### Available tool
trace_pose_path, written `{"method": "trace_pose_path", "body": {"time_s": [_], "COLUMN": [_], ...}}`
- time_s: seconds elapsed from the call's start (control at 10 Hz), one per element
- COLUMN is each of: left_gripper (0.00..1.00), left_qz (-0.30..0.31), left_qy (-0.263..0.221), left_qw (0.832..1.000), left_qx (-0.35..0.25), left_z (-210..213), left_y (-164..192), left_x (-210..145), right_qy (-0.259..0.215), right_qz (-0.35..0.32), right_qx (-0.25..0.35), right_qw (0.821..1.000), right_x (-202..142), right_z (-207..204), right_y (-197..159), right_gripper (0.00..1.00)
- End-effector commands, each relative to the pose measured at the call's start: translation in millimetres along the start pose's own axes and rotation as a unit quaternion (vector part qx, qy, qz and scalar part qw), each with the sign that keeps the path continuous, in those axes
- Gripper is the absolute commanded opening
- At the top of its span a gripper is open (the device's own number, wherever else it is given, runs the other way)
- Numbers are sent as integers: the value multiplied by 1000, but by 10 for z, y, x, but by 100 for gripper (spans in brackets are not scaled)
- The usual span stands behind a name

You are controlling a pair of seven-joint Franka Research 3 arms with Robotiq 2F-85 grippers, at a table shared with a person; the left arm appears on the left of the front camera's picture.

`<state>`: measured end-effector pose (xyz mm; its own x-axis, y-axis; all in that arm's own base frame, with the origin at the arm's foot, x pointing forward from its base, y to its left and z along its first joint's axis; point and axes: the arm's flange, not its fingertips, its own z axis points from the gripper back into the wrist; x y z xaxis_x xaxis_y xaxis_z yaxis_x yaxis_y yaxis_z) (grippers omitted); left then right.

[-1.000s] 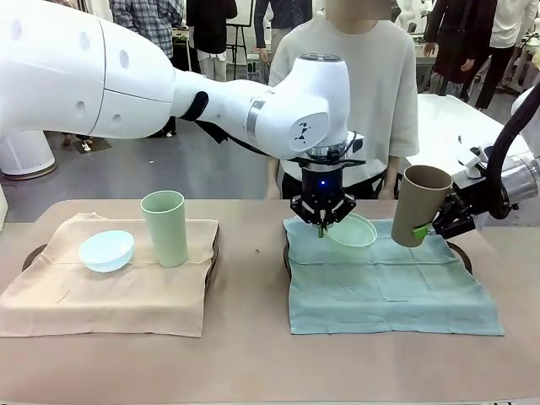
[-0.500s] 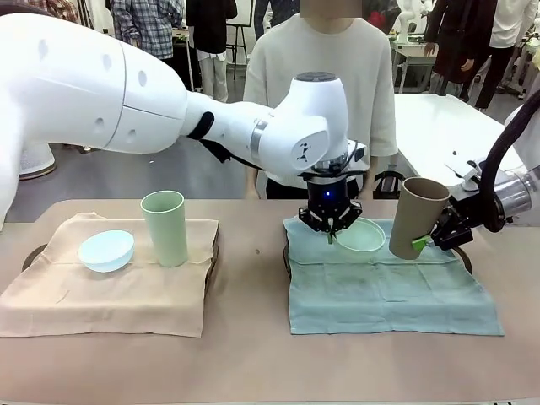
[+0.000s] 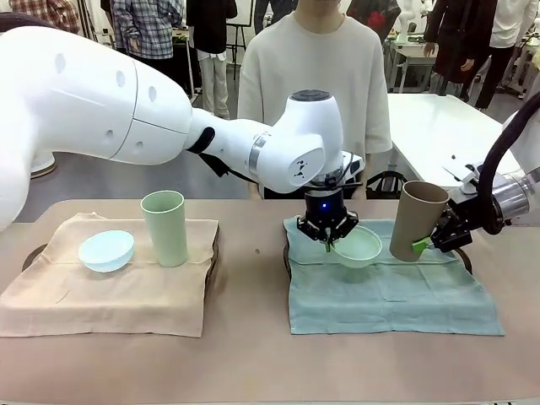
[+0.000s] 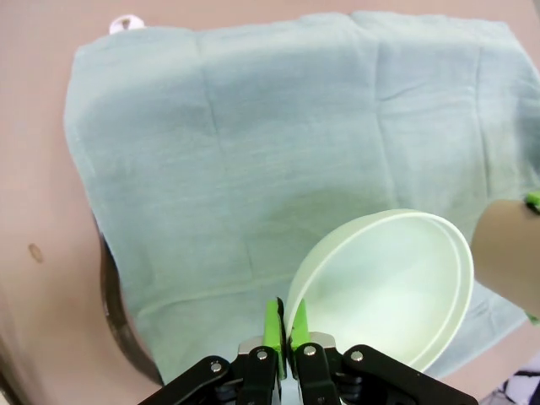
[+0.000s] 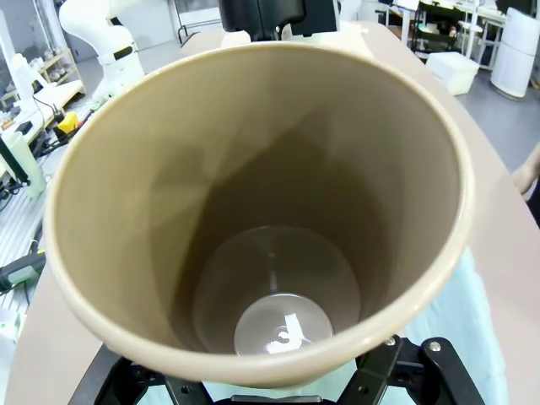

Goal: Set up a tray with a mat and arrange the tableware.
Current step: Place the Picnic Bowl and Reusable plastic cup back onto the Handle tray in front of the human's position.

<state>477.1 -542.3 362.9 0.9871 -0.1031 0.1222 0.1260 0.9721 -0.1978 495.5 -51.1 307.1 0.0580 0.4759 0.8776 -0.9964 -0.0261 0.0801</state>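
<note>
— Right, we've got the left gripper [image 3: 327, 240] pinching the rim of the mint green bowl [image 3: 358, 245], fingers pressed tight on that thin wall, holding it tilted just above the far edge of the green mat [image 3: 388, 291].

— And that's our worry: a one-edge pinch, so the bowl could swing or slip out and land on its side.

— Over on the right, the right gripper [image 3: 424, 244] is clamped around the tan brown cup [image 3: 416, 220], which hangs leaning, near the bowl.

— Too near, maybe. If both come down together we could knock cup against bowl.

— Left arm reaches across the middle, wrist pointing straight down. Right arm comes in low from the side.

— Meanwhile the pale blue bowl [image 3: 106, 250] and light green cup [image 3: 164, 228] sit on the beige mat [image 3: 101, 295], far left.
</note>
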Motion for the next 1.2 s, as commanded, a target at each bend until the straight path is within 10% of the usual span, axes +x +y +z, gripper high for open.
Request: {"method": "trace_pose_path", "body": {"time_s": [0.0, 0.6, 0.7, 0.8, 1.1], "left_gripper": [4, 4, 12, 64, 92], "left_qz": [3, 2, 3, 2, -11], "left_qy": [5, 5, 8, 10, 13], "left_qw": [1000, 1000, 1000, 1000, 1000], "left_qx": [7, 8, 12, 13, 16], "left_z": [-33, -59, -61, -61, -18], "left_y": [50, 43, 52, 49, 66], "left_x": [-8, 13, 20, 12, -6], "right_qy": [13, 25, 21, 25, 84], "right_qz": [-4, -37, -41, -40, -56], "right_qx": [2, 10, 11, 14, 10], "right_qw": [1000, 999, 999, 999, 995], "right_x": [-98, -403, -419, -417, -284], "right_z": [-5, -73, -72, -63, 77], "right_y": [-53, -116, -129, -126, -96], "right_gripper": [81, 81, 81, 100, 100]}}
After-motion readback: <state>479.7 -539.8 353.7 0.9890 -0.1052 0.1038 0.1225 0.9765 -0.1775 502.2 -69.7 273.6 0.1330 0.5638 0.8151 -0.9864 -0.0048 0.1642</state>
